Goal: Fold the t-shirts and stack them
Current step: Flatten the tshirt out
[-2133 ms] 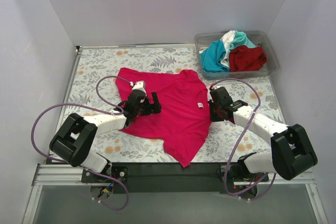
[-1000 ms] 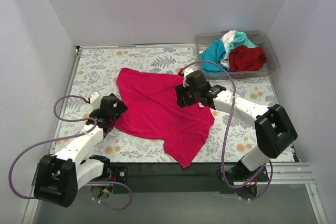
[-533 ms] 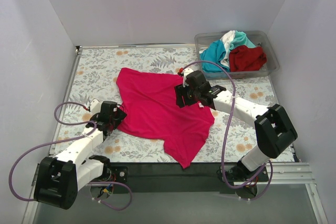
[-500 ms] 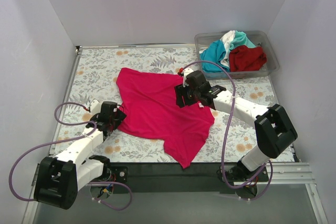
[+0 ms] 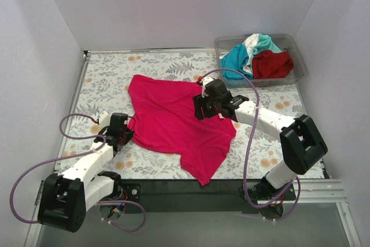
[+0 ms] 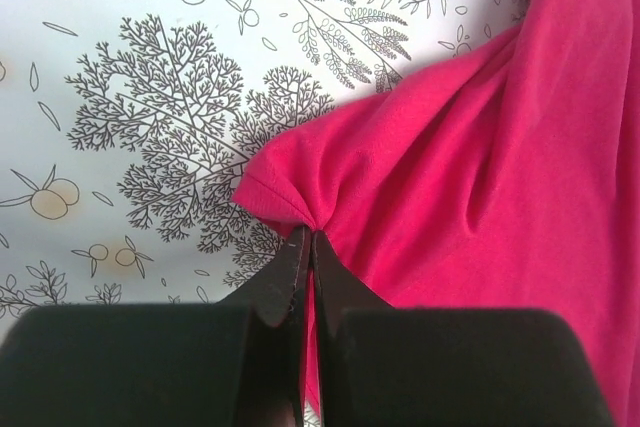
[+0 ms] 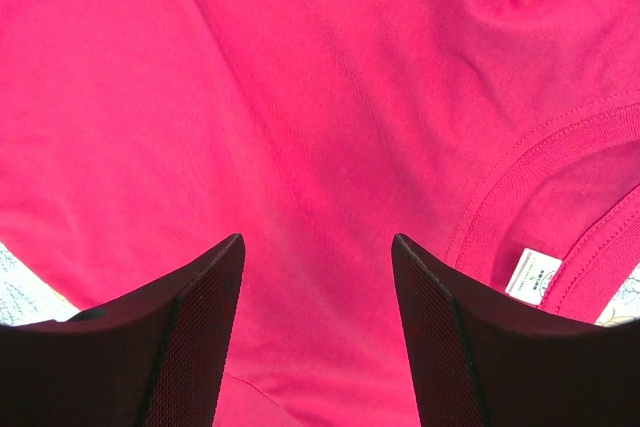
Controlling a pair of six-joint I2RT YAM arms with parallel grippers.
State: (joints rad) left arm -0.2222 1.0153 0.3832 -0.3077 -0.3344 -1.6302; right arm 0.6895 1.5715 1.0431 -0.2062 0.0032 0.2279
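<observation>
Pinching a puckered edge of the pink shirt [image 6: 480,167] with the left gripper [image 6: 305,239] — plain only from that wrist — and holding the right gripper [image 7: 315,277] spread just above cloth beside the collar label [image 7: 532,275], both arms reaching low over the table [image 5: 110,79] where the shirt lies spread.

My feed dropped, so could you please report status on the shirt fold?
Left tool shut on pink shirt edge. Right tool open over shirt near collar. Other shirts in bin. No obstruction seen.
</observation>
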